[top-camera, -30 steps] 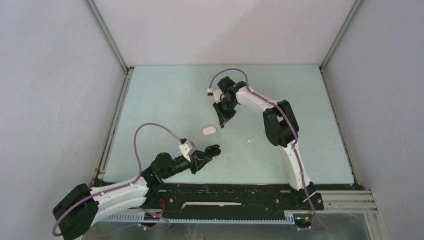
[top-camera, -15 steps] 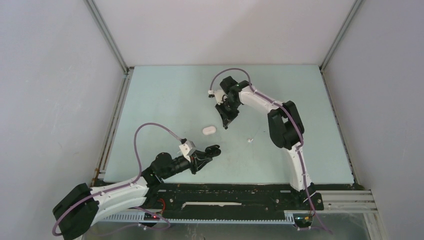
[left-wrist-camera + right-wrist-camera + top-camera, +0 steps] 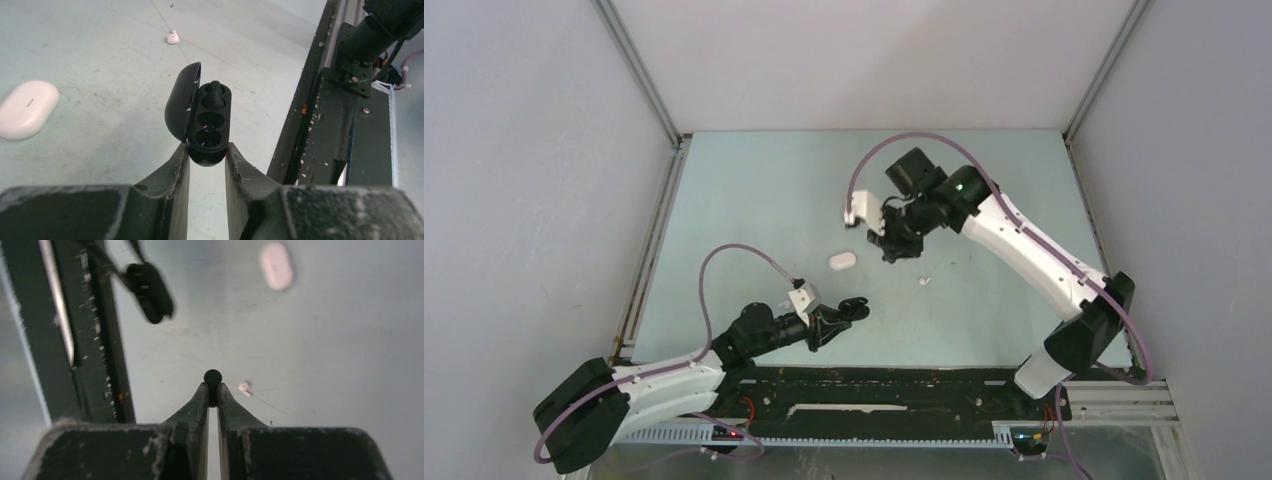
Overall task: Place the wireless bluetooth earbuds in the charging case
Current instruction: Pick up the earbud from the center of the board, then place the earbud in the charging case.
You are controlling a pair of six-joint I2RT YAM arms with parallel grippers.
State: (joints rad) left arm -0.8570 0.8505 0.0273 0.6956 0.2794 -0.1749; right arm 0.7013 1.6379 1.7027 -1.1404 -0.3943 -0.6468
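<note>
Black set: left pincer (image 3: 206,149) clamps the open black case (image 3: 209,117) by its near end, over the worktop (image 3: 100,65); one black earbud (image 3: 214,90) sits in the far slot. Further out, right pincer (image 3: 212,389) is closed on the second black earbud (image 3: 212,376). On the worktop: closed white case (image 3: 842,260) between both pincers, loose white earbud (image 3: 924,281) near it.

No legible writing anywhere.
The small mark on the white case (image 3: 27,109) is too faint to read; the black charging case (image 3: 210,122) carries no readable print.
</note>
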